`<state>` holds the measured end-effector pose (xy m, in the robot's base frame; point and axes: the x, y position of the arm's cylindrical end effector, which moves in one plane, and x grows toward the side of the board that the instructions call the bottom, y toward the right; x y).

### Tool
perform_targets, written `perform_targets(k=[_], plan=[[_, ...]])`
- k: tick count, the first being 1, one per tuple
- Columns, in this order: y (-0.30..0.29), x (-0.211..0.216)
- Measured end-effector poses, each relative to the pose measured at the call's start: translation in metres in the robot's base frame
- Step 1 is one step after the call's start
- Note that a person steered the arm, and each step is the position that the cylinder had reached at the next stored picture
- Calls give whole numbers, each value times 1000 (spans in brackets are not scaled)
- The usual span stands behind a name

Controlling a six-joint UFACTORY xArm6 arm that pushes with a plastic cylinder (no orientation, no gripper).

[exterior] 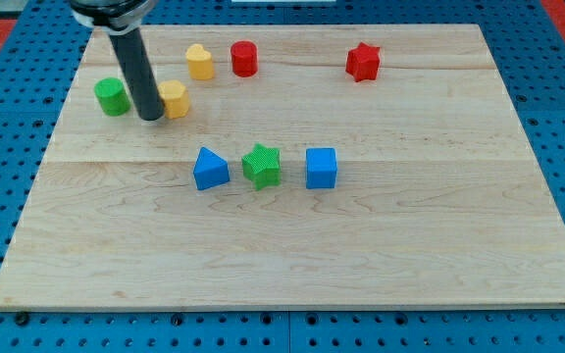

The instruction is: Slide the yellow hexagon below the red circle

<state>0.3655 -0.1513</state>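
Pressed against the left side of the yellow hexagon (174,99), my tip (150,117) sits near the table's upper left corner; there are no jaws to spread or pinch, only a bare rod end touching the block's flank. The hexagon lies between the rod and the open middle of the table (439,226), still well to the left of the red circle (244,59) and a little lower than it. Just left of the rod stands a green cylinder (112,96), near it but apart.

Trouble could come from several sides. Contact looks slightly off the block's middle, so a push toward the right may make the hexagon spin or slip off the rod instead of travelling straight. A second yellow block (200,62) stands just above and to the right of the hexagon, beside the red circle; a push angled toward the top edge could knock it, and it in turn could shove the circle. Going too low would bring the hexagon toward the blue triangle (210,169) and green star (261,165). Swinging the rod back could clip the green cylinder.
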Motion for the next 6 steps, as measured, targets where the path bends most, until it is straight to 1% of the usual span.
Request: perform_targets(k=[1, 2, 3, 4, 5, 6], plan=[[100, -3], [149, 0], [111, 7], [32, 3], [-8, 3], [-11, 0]])
